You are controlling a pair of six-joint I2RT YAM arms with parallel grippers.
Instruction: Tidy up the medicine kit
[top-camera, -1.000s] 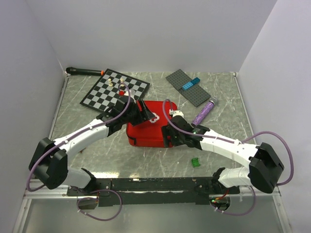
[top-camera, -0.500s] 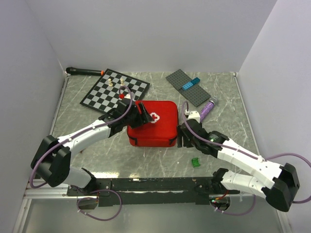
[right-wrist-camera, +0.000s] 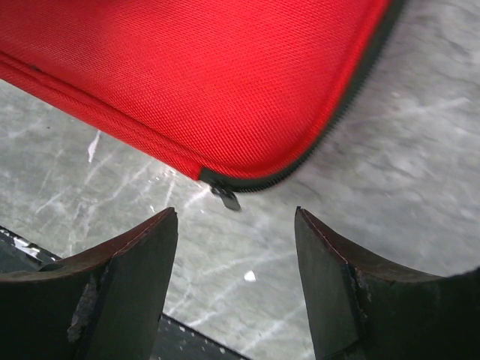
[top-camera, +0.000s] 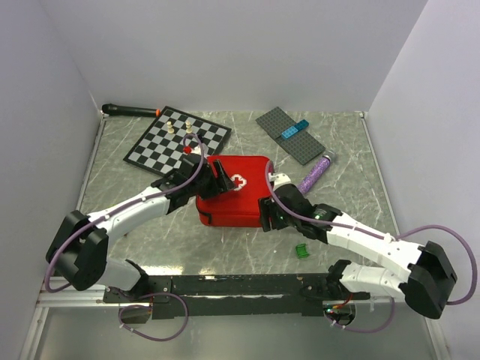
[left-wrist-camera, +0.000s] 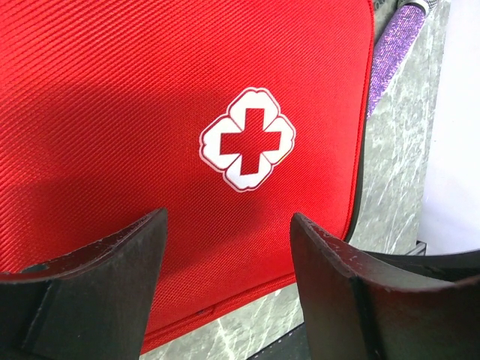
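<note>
The medicine kit [top-camera: 241, 204] is a red fabric zip case lying shut on the table, with its white cross badge [left-wrist-camera: 247, 139] facing up. My left gripper [top-camera: 218, 183] is open over the kit's left part, and in its wrist view [left-wrist-camera: 229, 219] the jaws straddle the kit's edge below the badge. My right gripper [top-camera: 268, 214] is open at the kit's near right corner. In the right wrist view [right-wrist-camera: 235, 217] the kit's rounded corner [right-wrist-camera: 225, 82] and a small black zip pull [right-wrist-camera: 226, 198] lie just ahead of the fingertips, untouched.
A black-and-white chessboard [top-camera: 177, 139] with a few pieces lies back left, with a black marker [top-camera: 132, 110] behind it. A grey baseplate [top-camera: 279, 121] with a blue brick [top-camera: 294, 129] lies back right. A purple glitter tube [top-camera: 316, 172] lies right of the kit. A small green piece [top-camera: 301, 250] lies near front.
My right gripper swung out to the right of the kit, then came back left to its near right corner. The left gripper stayed over the kit.
</note>
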